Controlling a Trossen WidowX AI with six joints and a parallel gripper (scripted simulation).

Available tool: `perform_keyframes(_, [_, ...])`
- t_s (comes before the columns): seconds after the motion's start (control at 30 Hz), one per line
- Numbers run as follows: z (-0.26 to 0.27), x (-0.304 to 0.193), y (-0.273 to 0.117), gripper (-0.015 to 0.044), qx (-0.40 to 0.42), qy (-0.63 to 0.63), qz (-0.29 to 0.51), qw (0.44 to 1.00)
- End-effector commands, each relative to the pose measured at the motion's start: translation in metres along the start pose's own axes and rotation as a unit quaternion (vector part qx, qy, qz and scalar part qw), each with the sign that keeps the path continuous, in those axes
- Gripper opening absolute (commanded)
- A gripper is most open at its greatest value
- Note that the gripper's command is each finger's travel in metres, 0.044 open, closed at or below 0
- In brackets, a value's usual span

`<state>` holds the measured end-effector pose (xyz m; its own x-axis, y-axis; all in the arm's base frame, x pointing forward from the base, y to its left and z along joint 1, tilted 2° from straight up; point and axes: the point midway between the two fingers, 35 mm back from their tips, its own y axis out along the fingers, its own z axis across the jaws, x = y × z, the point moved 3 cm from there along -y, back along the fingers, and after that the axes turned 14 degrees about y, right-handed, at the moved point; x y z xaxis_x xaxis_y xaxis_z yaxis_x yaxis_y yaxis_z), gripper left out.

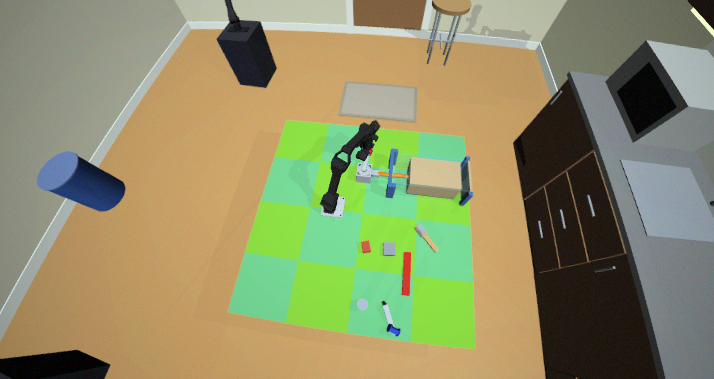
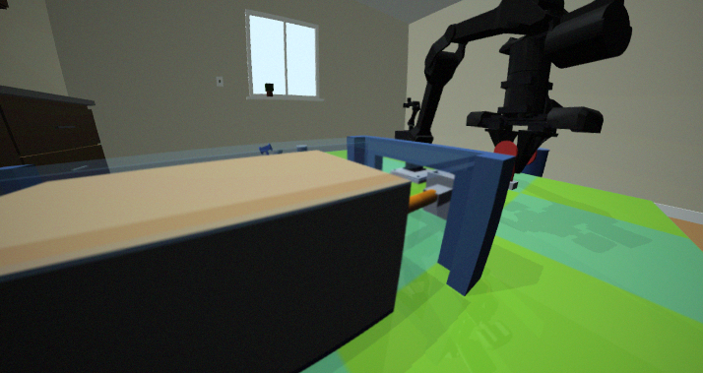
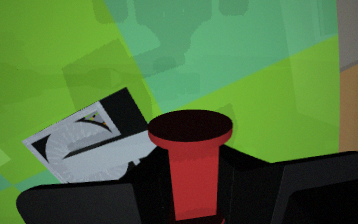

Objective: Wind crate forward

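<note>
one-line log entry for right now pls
end effector: shut on red knob | crank arm: on winch | crate: flat, short of near blue frame

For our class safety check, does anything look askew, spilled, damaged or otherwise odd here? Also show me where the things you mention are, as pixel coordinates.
Nothing stands out: the tan box-shaped crate [image 1: 434, 172] [image 2: 236, 199] sits flat, the orange strap [image 1: 392, 175] [image 2: 421, 200] runs straight to the grey metal winch [image 1: 364, 177] [image 3: 62, 145], and no spill or breakage shows.
</note>
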<state>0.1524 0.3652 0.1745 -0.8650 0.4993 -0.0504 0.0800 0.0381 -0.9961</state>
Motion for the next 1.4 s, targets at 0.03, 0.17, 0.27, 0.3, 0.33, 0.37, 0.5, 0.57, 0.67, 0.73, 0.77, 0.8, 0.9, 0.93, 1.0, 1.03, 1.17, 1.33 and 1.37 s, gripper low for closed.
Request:
perform_keyframes(0.03, [0.013,0.020,0.002,0.0000,0.017,-0.011,-0.016,1.000])
perform_keyframes(0.17, [0.017,0.023,0.002,0.0000,0.017,-0.011,-0.016,1.000])
perform_keyframes(0.27, [0.019,0.025,0.002,0.0000,0.017,-0.011,-0.016,1.000])
perform_keyframes(0.3, [0.020,0.026,0.002,0.0000,0.017,-0.011,-0.016,1.000])
perform_keyframes(0.33, [0.021,0.027,0.002,0.0000,0.017,-0.011,-0.016,1.000])
perform_keyframes(0.37, [0.022,0.028,0.001,0.0000,0.017,-0.011,-0.016,1.000])
perform_keyframes(0.5, [0.026,0.030,0.001,0.0000,0.018,-0.011,-0.016,1.000])
perform_keyframes(0.57, [0.028,0.032,0.001,0.0000,0.018,-0.011,-0.017,1.000])
perform_keyframes(0.67, [0.030,0.034,0.001,0.0000,0.018,-0.011,-0.017,1.000])
perform_keyframes(0.73, [0.032,0.035,0.001,0.0000,0.018,-0.011,-0.017,1.000])
perform_keyframes(0.77, [0.034,0.036,0.001,0.0000,0.018,-0.011,-0.017,1.000])
perform_keyframes(0.8, [0.034,0.036,0.001,0.0000,0.018,-0.011,-0.017,1.000])
perform_keyframes(0.9, [0.038,0.038,0.001,0.0000,0.018,-0.011,-0.017,1.000])
perform_keyframes(0.93, [0.038,0.038,0.001,0.0000,0.018,-0.011,-0.017,1.000])
perform_keyframes(1.0, [0.040,0.039,0.001,0.0000,0.018,-0.011,-0.017,1.000])
perform_keyframes(1.03, [0.042,0.040,0.001,0.0000,0.018,-0.011,-0.017,1.000])
perform_keyframes(1.17, [0.046,0.042,0.001,0.0000,0.019,-0.011,-0.017,1.000])
perform_keyframes(1.33, [0.051,0.044,0.000,0.0000,0.019,-0.011,-0.017,1.000])
perform_keyframes(1.37, [0.053,0.044,0.000,0.0000,0.019,-0.011,-0.017,1.000])
